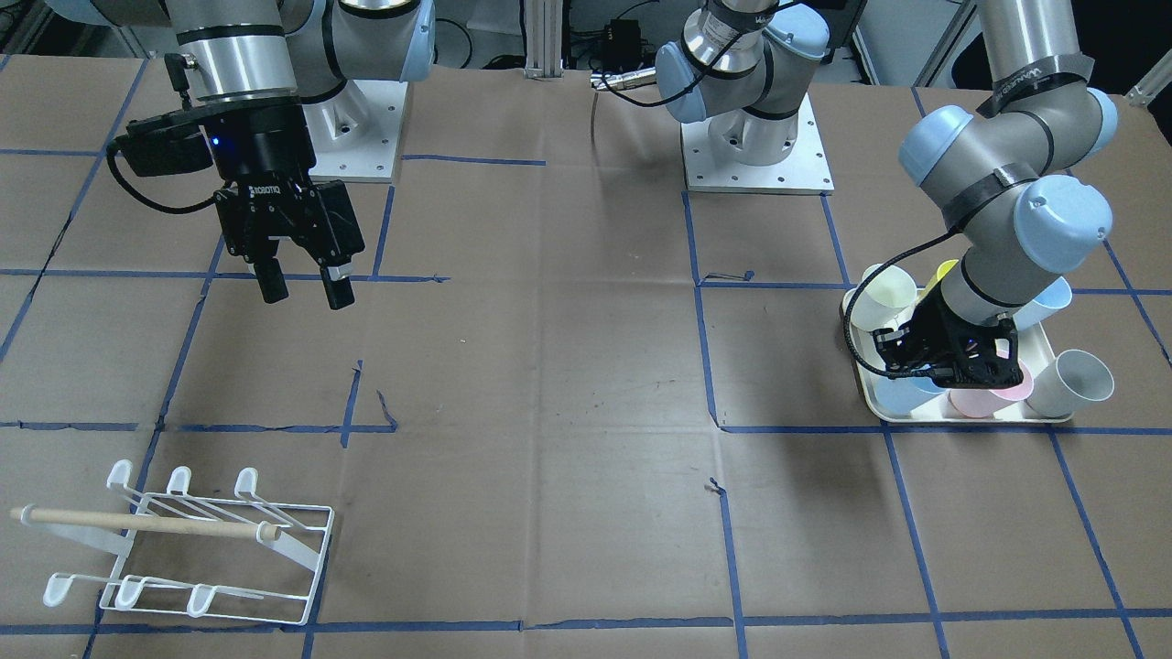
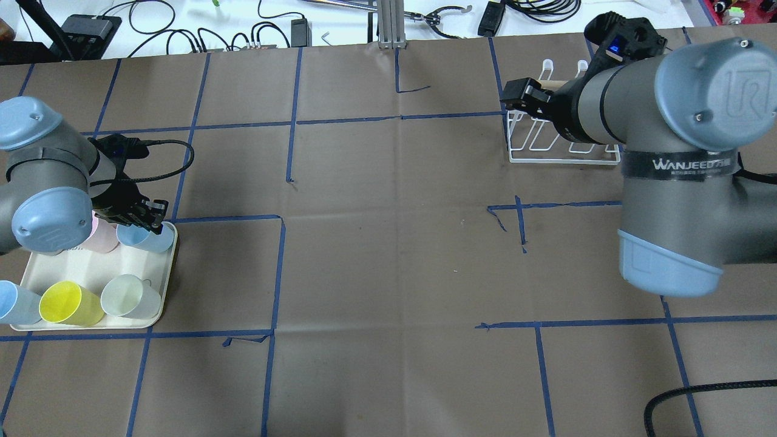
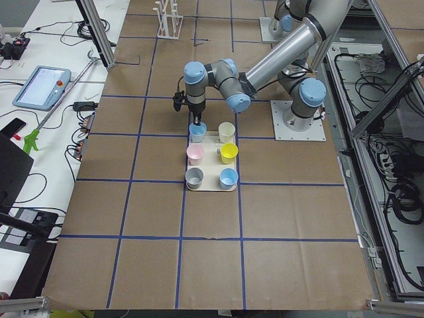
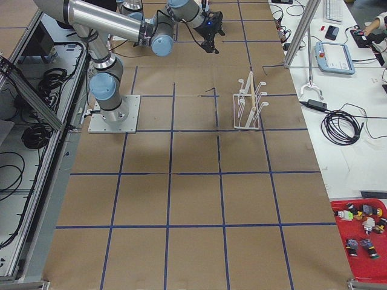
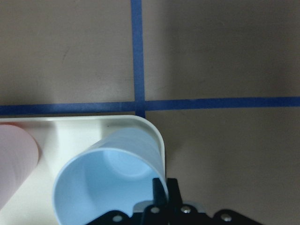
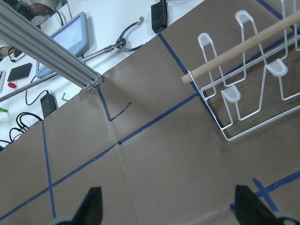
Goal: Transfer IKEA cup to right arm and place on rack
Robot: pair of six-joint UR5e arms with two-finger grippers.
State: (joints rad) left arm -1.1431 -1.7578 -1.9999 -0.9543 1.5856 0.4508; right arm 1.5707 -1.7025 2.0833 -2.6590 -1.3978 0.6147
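Note:
A light blue IKEA cup stands at the corner of the cream tray; it also shows in the overhead view. My left gripper is down on it, its two fingers close together across the cup's rim, and it also shows in the overhead view. My right gripper hangs open and empty above the table, and the right wrist view shows its fingertips wide apart. The white wire rack with its wooden dowel lies beyond it in the overhead view.
The tray also holds a pink cup, a yellow cup, a pale cup and another blue cup. Brown paper with blue tape lines covers the table. Cables and devices lie along the far edge.

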